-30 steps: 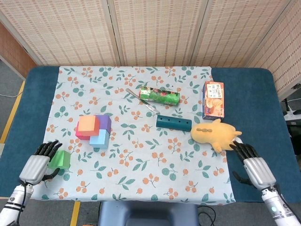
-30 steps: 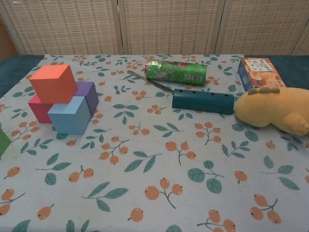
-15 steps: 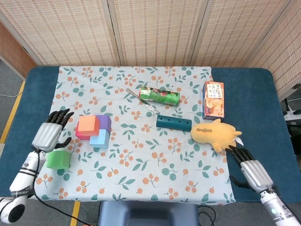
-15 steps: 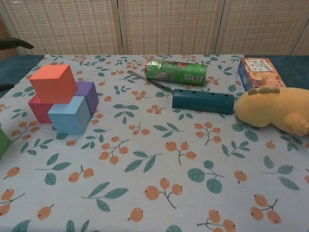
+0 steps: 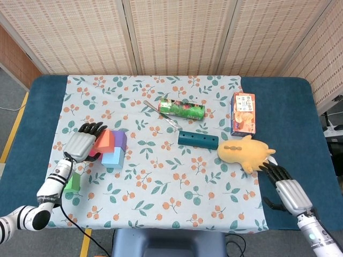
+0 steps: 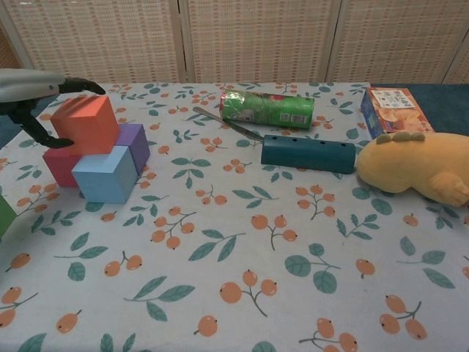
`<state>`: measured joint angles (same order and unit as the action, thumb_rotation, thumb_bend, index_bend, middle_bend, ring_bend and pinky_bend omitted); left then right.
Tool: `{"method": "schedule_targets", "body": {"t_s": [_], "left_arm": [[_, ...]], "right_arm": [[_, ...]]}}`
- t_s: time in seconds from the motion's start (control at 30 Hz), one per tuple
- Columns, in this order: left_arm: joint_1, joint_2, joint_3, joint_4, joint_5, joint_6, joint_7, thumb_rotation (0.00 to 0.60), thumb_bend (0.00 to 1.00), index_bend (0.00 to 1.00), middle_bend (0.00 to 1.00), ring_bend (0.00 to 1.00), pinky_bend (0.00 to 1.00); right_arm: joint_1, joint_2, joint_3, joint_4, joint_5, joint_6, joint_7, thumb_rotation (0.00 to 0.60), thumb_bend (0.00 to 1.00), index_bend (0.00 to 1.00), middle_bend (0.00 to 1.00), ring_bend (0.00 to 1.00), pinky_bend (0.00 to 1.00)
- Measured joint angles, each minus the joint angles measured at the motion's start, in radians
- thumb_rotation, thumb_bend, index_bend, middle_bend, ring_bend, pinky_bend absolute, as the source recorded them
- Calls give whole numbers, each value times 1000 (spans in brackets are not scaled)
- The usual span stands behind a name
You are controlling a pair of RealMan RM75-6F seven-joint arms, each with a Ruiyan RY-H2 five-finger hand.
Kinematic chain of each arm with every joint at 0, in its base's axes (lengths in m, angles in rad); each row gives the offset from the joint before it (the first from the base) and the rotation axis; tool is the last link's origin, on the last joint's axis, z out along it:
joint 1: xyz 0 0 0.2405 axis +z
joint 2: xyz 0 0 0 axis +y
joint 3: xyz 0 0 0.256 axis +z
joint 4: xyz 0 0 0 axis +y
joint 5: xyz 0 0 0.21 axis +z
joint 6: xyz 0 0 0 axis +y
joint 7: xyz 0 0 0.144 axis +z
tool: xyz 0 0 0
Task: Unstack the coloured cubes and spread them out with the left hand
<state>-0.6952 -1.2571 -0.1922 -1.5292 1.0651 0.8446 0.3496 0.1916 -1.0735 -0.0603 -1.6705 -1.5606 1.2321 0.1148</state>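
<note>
The orange cube (image 5: 105, 140) (image 6: 86, 125) sits tilted on top of the stack, over the pink cube (image 6: 58, 166), with the purple cube (image 5: 120, 139) (image 6: 135, 144) and the light blue cube (image 5: 112, 158) (image 6: 106, 174) beside them. My left hand (image 5: 82, 143) (image 6: 28, 89) reaches around the orange cube from its left side, fingers over the top and thumb low on the near face. A green cube (image 5: 72, 181) (image 6: 3, 215) lies apart at the cloth's front left. My right hand (image 5: 287, 190) rests open near the table's front right, holding nothing.
On the floral cloth (image 5: 161, 187) lie a green can (image 5: 182, 108), a metal utensil (image 5: 161, 114), a teal block with holes (image 5: 198, 140), a yellow plush toy (image 5: 245, 152) and a snack box (image 5: 243, 113).
My left hand has moved right from above the green cube to the stack and reached around the orange cube, which now sits tilted. The right hand has barely shifted.
</note>
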Motion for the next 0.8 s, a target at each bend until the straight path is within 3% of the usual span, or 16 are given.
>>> {"method": "schedule_targets", "body": {"t_s": [0.1,0.2,0.33,0.43,0.6,0.8], "left_arm": [[-6,0,3,-9,-11,11,6,600,308,0,7,10,105],[-8,-6,7,-11,-4,26,0,600,292,16,95,69,115],[-13,-28,9,3,3,37,-9,600,297,208,312,226,135],[-21,-48,10,25,-2,36,-15,600,308,282,398,281,135],[-34,-66,8,40,-9,35,-28,600,309,333,471,349,146],[-30,-62,-9,25,31,87,-69,600,309,338,475,355,161]], "right_arm": [[2,0,0,2,2,-4,1,600,250,0,0,0,0],[3,-1,0,3,4,-6,1,600,250,0,0,0,0],[4,-1,-1,3,5,-9,1,600,250,0,0,0,0],[3,0,0,3,5,-4,1,600,250,0,0,0,0],[3,2,1,3,8,-5,2,600,250,0,0,0,0],[4,6,1,0,12,-7,8,600,250,0,0,0,0]]}}
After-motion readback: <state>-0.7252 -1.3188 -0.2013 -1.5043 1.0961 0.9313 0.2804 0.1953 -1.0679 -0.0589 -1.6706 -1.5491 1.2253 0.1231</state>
